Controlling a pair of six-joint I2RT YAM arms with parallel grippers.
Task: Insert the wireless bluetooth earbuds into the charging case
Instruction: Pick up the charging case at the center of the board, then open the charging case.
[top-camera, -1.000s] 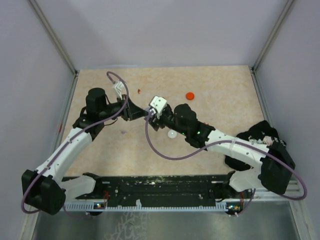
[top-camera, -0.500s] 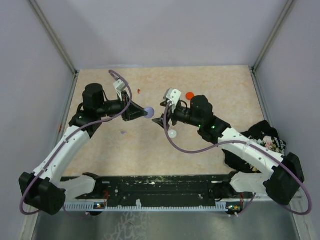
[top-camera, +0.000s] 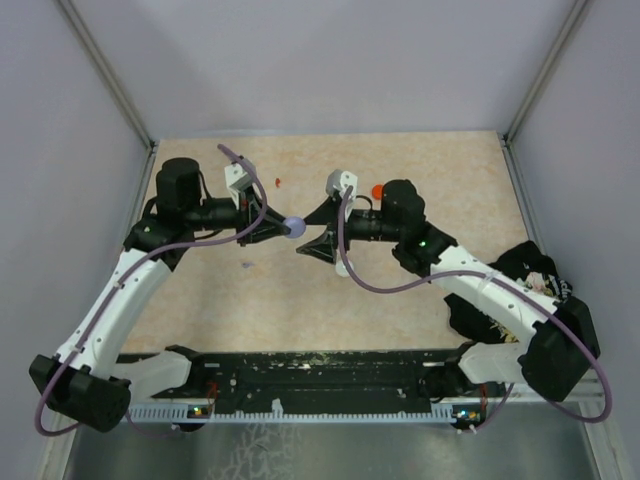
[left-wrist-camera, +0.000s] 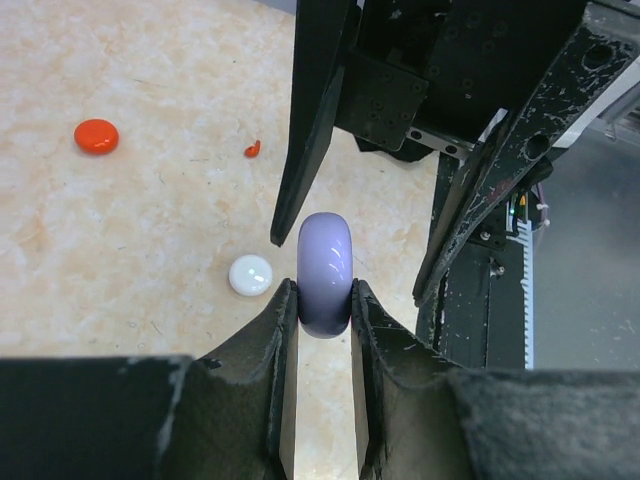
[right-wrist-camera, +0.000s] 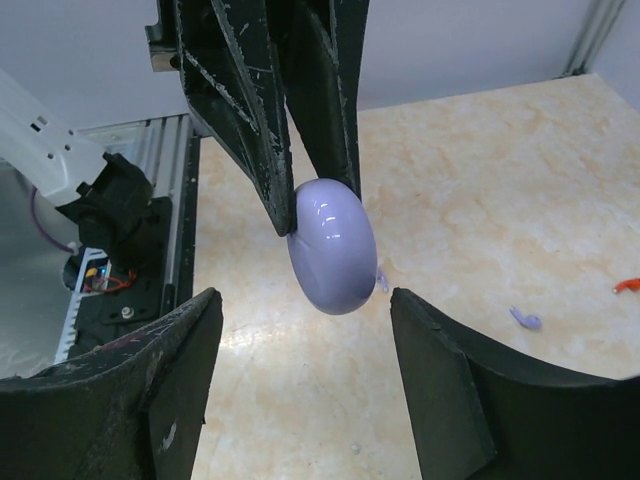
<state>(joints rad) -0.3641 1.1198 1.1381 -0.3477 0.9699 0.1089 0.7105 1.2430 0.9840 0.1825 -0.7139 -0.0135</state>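
Observation:
My left gripper (top-camera: 288, 228) is shut on a lavender round case (top-camera: 294, 227) and holds it edge-up above the table. In the left wrist view the case (left-wrist-camera: 325, 272) sits between my fingertips (left-wrist-camera: 280, 330). My right gripper (top-camera: 312, 230) is open and faces the case, one jaw on either side of it without touching. The right wrist view shows the case (right-wrist-camera: 332, 247) just beyond my open gripper (right-wrist-camera: 305, 300). Two tiny lavender earbuds (right-wrist-camera: 525, 319) lie on the table beyond it, with a red earbud (right-wrist-camera: 627, 285) at the edge. Another red earbud (left-wrist-camera: 252, 149) shows too.
A red round disc (top-camera: 378, 190) lies behind the right wrist and a white one (top-camera: 343, 268) below it; both also show in the left wrist view, red (left-wrist-camera: 96, 135) and white (left-wrist-camera: 250, 275). A black cloth (top-camera: 520, 268) lies at the right edge.
My right gripper drew back from the left gripper, turned and opened wide, its jaws now either side of the lavender case. My left arm shifted slightly left, still holding the case.

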